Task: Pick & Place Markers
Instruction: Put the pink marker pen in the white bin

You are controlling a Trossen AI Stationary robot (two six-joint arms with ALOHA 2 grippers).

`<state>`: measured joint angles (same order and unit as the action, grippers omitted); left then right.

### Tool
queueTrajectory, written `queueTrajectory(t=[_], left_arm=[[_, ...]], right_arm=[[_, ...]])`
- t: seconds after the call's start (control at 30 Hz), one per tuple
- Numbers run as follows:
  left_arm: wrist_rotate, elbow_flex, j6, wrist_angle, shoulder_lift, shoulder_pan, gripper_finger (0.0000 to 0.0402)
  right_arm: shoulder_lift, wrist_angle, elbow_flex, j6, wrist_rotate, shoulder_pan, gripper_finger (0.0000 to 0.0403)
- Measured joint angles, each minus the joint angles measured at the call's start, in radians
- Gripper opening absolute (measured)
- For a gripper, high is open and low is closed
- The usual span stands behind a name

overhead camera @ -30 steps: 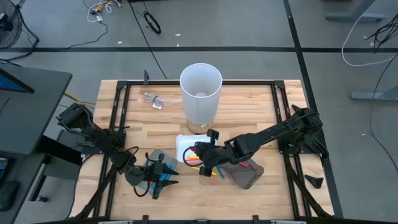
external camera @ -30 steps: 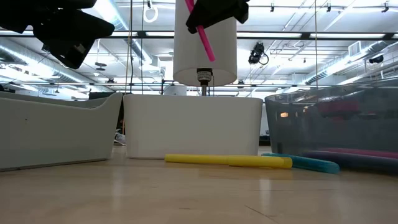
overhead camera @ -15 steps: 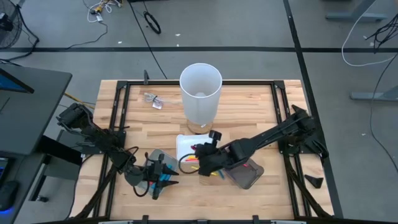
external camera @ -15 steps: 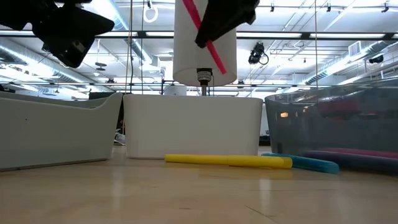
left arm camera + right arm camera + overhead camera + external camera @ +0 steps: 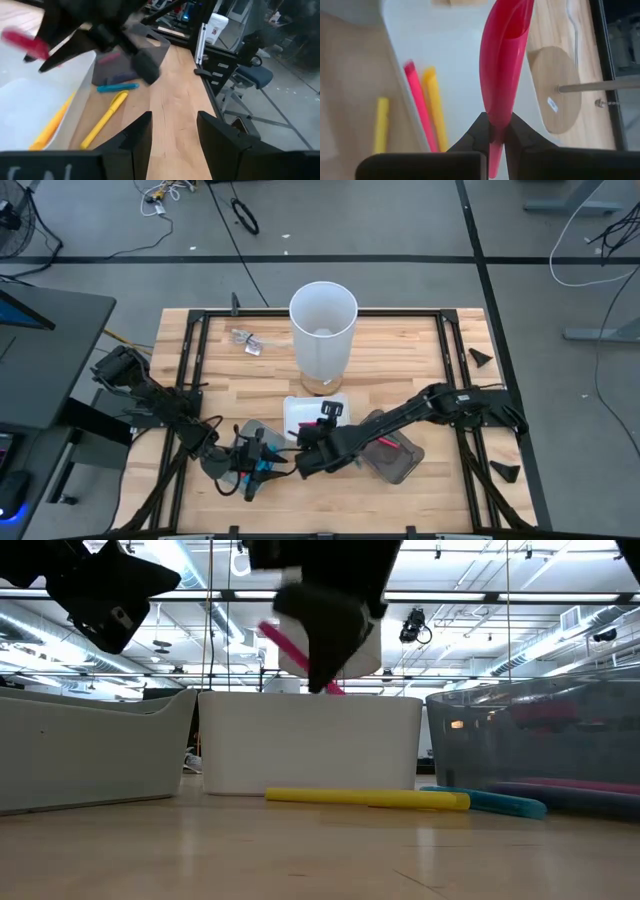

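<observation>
Wooden slats make up the desk point(image 5: 400, 355), ringed by a black frame, with grey floor and loose cables beyond it. From my remote seat I see a tall white cylinder point(image 5: 323, 330) standing on a round wooden base at the far middle. Just near of it lies a white tray point(image 5: 300, 412); in my right wrist view 1 pink marker point(image 5: 419, 107) and 1 orange marker point(image 5: 436, 105) rest side by side inside it, and 1 yellow marker point(image 5: 381, 125) lies outside its wall.

My right pincer point(image 5: 300, 452) reaches over the white tray, clenched on a red marker point(image 5: 502, 70) that sticks out from between its 2 fingers. In the low view that red marker point(image 5: 290, 650) is tilted, above the white tray's wall point(image 5: 310, 745).

My left pincer point(image 5: 262, 467) sits at the near left over a grey tray point(image 5: 247, 430), fingers parted, with nothing that I can see between them. The 2 pincers are close together.

At desk level, a yellow marker point(image 5: 365, 798) lies in front of the white tray with a teal marker point(image 5: 495, 803) just to its right. A dark translucent tray point(image 5: 400, 465) on the right holds pink and dark markers point(image 5: 570, 787).
</observation>
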<state>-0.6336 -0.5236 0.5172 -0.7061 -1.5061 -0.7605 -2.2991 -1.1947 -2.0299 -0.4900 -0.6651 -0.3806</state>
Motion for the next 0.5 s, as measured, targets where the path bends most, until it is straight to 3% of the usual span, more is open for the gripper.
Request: queueTrajectory(t=[0.5], left_arm=[[0.007, 0.0, 0.004, 0.001, 0.0, 0.0, 0.0161]], right_arm=[[-0.037, -0.015, -0.001, 0.012, 0.003, 0.014, 0.0035]])
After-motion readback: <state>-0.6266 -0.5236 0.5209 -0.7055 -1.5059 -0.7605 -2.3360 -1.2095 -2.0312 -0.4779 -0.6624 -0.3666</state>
